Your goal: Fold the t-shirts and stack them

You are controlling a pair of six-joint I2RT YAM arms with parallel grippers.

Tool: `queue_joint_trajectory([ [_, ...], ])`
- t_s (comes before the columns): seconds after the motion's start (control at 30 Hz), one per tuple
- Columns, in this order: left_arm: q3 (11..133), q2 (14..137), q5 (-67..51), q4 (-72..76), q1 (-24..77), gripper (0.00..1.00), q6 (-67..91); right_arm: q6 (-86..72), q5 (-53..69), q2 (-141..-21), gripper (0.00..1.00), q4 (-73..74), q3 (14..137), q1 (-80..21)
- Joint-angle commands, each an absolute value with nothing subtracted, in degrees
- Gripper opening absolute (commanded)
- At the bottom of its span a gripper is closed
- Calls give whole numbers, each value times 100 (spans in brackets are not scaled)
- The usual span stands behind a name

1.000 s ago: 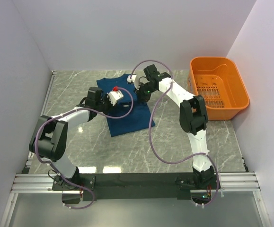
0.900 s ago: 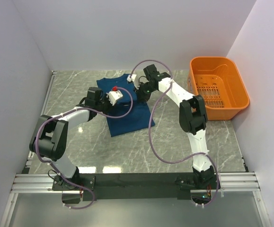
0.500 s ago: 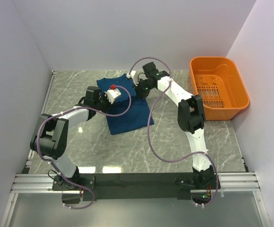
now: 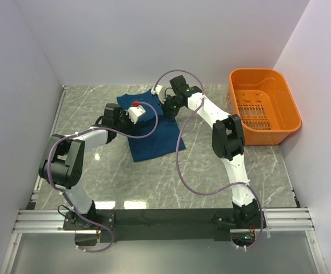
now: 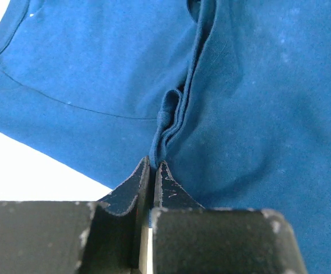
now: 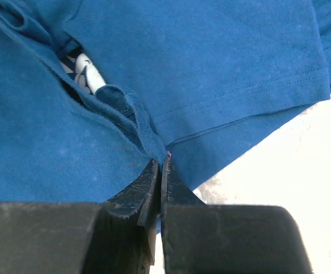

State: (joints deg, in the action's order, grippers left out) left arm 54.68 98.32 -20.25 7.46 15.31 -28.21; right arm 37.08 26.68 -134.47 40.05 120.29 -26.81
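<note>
A dark teal-blue t-shirt (image 4: 154, 137) lies partly folded at the back middle of the marble table. My left gripper (image 4: 144, 112) is shut on a bunched fold of the t-shirt (image 5: 171, 123) at its left side. My right gripper (image 4: 164, 107) is shut on a bunched fold of the t-shirt (image 6: 145, 134) at its far right. Both grippers sit close together over the cloth's far part. In the right wrist view a bit of pale print (image 6: 85, 71) shows inside an opening in the cloth.
An orange plastic basket (image 4: 263, 105) stands at the back right against the wall. White walls close the table on three sides. Purple cables loop from both arms over the cloth and the table.
Both grippers have moved toward the back of the table, pulling the held cloth with them. The near hem of the t-shirt has slid away from me a little.
</note>
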Motion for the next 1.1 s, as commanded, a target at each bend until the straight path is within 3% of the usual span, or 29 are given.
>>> queue_joint_trajectory([
  [0.0, 5687, 9861, -1951, 1055, 1494, 1, -2716, 3648, 2505, -13517, 0, 3771, 12357, -2733],
  [0.7, 5695, 10090, -1714, 1213, 1389, 1, -2531, 3437, 2136, -13667, 0, 3489, 12445, -2839],
  [0.77, 5713, 10099, -1662, 1265, 1380, 1, -2505, 3419, 2066, -13684, 2, 3437, 12445, -2856],
  [0.8, 5713, 10099, -1609, 1300, 1389, 2, -2453, 3358, 2005, -13685, 8, 3393, 12437, -2856],
  [0.83, 5722, 10099, -1574, 1327, 1380, 5, -2409, 3305, 1960, -13685, 14, 3349, 12428, -2856],
  [0.87, 5722, 10081, -1460, 1440, 1389, 12, -2304, 3096, 1742, -13667, 29, 3175, 12384, -2856],
  [0.9, 5739, 10072, -1407, 1467, 1389, 25, -2242, 2920, 1566, -13650, 37, 3034, 12358, -2848],
  [0.97, 5827, 10037, -1284, 1503, 1389, 38, -2154, 2620, 1311, -13606, 43, 2718, 12322, -2856],
  [1.07, 5932, 9888, -1038, 1555, 1389, 47, -2039, 2347, 1204, -13501, 47, 2532, 12322, -2821],
])
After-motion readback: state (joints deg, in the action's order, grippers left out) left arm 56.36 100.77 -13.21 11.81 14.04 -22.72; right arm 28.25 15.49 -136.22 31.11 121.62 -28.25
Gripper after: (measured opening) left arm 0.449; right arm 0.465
